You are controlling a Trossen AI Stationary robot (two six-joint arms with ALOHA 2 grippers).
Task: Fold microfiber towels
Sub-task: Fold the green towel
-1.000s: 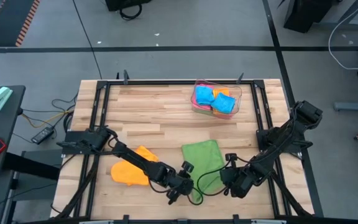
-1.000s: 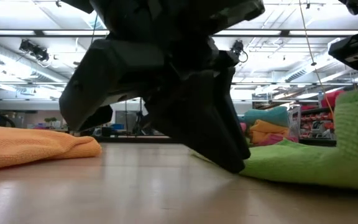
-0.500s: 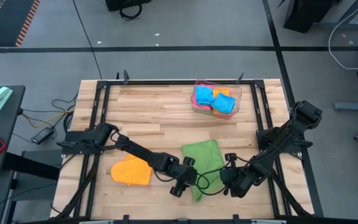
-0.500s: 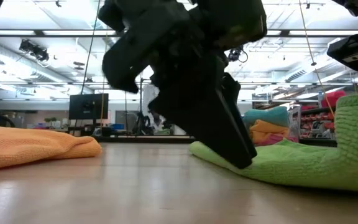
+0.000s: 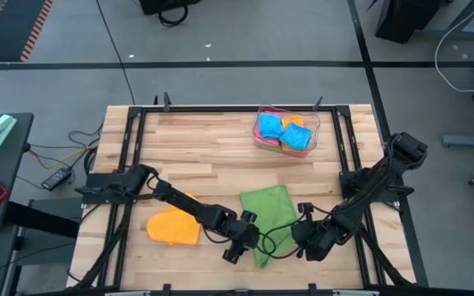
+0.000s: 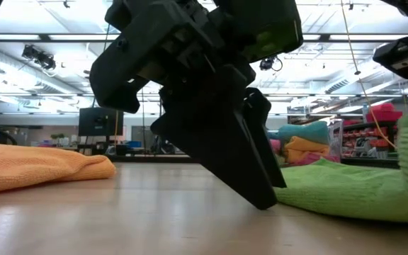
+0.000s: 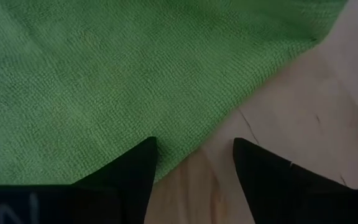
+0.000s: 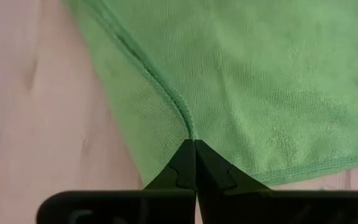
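Two grippers sit at the near end of the green towel (image 5: pixel 268 215), one each side, and that's what your next move hangs on.

The towel lies near the front-middle of the table (image 5: pixel 204 156), long axis running from the tray side toward the front edge, slightly slanted. It looks already doubled: the right wrist view shows a hemmed edge (image 8: pixel 146 67) lying over a lower layer.

Left gripper (image 5: pixel 239 244) is at the towel's near-left border, fingers apart w/ nothing between them. In its wrist view one fingertip (image 7: pixel 143 157) overlaps the green edge, the other is over bare wood, so the cloth's border runs right through the gap. From that hand the towel lies forward and toward the robot's right.

Right gripper (image 5: pixel 307 238) is on the opposite side, near the near-right corner, fingers pressed together. Its tips (image 8: pixel 194 163) meet right at the hem line; it's prob pinching or pinning that edge, but you can't tell from this angle whether cloth is actually between them.

Both are about equally close; the left is the free one. If you want the next fold across the short axis, drop the left onto that border first.

Other stuff: orange towel (image 5: pixel 174 224) lies beside the left arm, well clear; more towels (image 5: pixel 282 131) sit in the clear tray (image 5: pixel 261 110) at the back.
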